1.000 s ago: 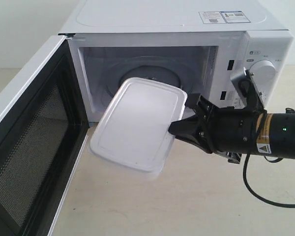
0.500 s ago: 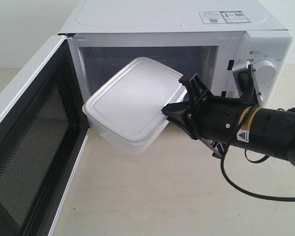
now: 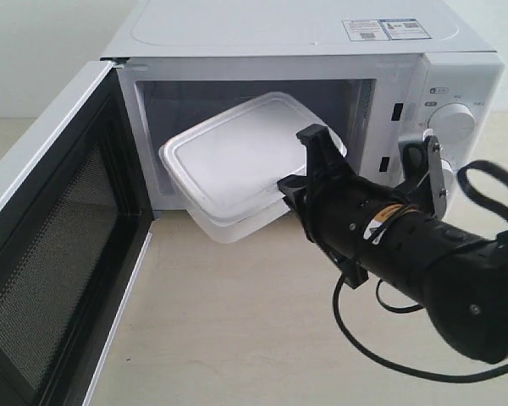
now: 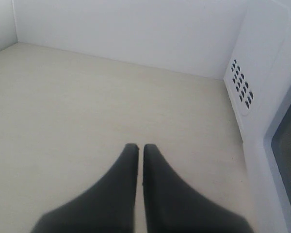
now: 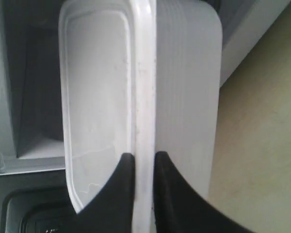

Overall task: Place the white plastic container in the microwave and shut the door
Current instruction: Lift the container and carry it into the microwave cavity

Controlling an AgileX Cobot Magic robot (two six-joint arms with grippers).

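Right claw (image 5: 143, 159): clenched on the rim of the container (image 3: 237, 156), one finger on the lid side, the other on the wall side.

Container: tilted and held clear of the surface (image 3: 237, 338). Its far end is inside the cavity of the microwave (image 3: 296, 34). Its near corner projects past the sill. Turntable hidden behind it.

Door (image 3: 51, 254): swung wide open on the left.

Left claw (image 4: 139, 148): fingers pressed together, empty, above bare surface.

Assessment: insertion under way, placement not yet done. The next move calls for levelling the container, carrying it deeper, lowering it flat and then releasing. The door remains to be closed.
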